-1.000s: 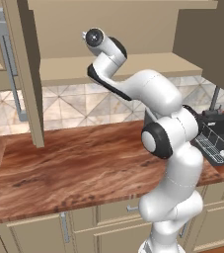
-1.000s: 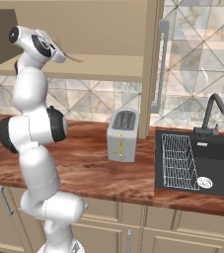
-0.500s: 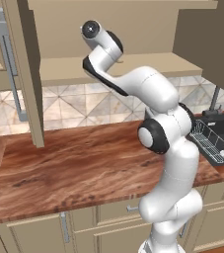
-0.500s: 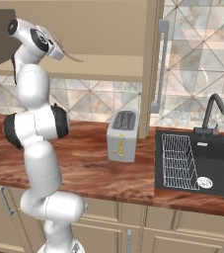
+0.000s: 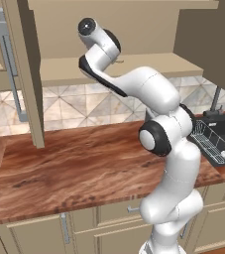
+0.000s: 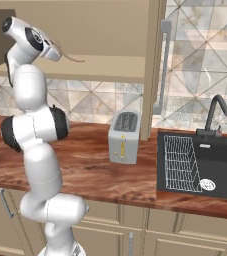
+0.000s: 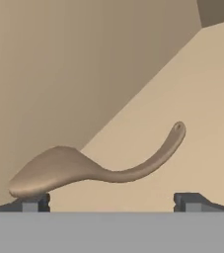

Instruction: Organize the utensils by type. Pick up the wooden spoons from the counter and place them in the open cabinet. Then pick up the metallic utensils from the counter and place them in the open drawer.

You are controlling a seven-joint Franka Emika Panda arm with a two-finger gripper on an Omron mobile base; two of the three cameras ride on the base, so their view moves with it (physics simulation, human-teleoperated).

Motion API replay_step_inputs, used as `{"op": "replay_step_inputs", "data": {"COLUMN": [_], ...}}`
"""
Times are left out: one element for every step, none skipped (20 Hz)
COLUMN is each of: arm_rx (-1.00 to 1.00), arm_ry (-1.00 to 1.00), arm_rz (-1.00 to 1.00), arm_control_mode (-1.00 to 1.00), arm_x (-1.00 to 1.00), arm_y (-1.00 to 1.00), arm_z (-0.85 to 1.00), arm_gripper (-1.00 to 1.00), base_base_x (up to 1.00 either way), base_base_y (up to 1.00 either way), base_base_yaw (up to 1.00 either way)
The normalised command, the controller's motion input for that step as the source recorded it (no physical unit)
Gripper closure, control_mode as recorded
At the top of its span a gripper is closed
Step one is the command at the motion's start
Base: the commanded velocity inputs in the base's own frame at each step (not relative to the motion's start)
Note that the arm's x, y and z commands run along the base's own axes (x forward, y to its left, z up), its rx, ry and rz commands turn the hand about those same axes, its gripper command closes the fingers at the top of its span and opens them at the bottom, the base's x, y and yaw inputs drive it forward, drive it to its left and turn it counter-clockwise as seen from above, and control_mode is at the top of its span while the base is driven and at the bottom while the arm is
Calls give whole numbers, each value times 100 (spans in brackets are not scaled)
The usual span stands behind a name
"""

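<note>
Hand view shows the wooden spoon (image 7: 91,169) just beyond the fingertips (image 7: 32,202), its bowl over the left tip and its curved handle reaching toward the right, above the pale cabinet shelf (image 7: 197,113). The two tips stand wide apart, and whether the spoon is touching either of them cannot be told. In the right base view the gripper (image 6: 60,51) is raised into the open cabinet (image 6: 110,30), and the spoon (image 6: 70,57) sticks out from it over the shelf. Below, the reddish-brown counter (image 6: 95,170) carries a toaster (image 6: 124,136), with a black sink (image 6: 205,165) and its faucet (image 6: 214,114) to the right.
</note>
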Motion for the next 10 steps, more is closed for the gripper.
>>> {"op": "replay_step_inputs", "data": {"arm_rx": [0,0,0,0,0,0,0,0,0,0], "arm_ry": [0,0,0,0,0,0,0,0,1,1], "arm_rz": [5,5,6,8,10,12,14,16,19,25], "arm_control_mode": [-100,-100,-100,-100,-100,-100,-100,-100,-100,-100], "arm_x": [-31,-33,-32,-31,-24,-25,-24,-17,-14,-17], "arm_y": [5,5,5,3,0,0,1,5,6,4], "arm_z": [-9,-11,-10,-6,0,0,0,-5,-7,-9], "arm_gripper": [-100,-100,-100,-100,-100,-100,-100,-100,-100,-100], "base_base_x": [0,0,0,0,0,0,0,0,0,0], "base_base_y": [0,0,0,0,0,0,0,0,0,0], "base_base_yaw": [0,0,0,0,0,0,0,0,0,0]}}
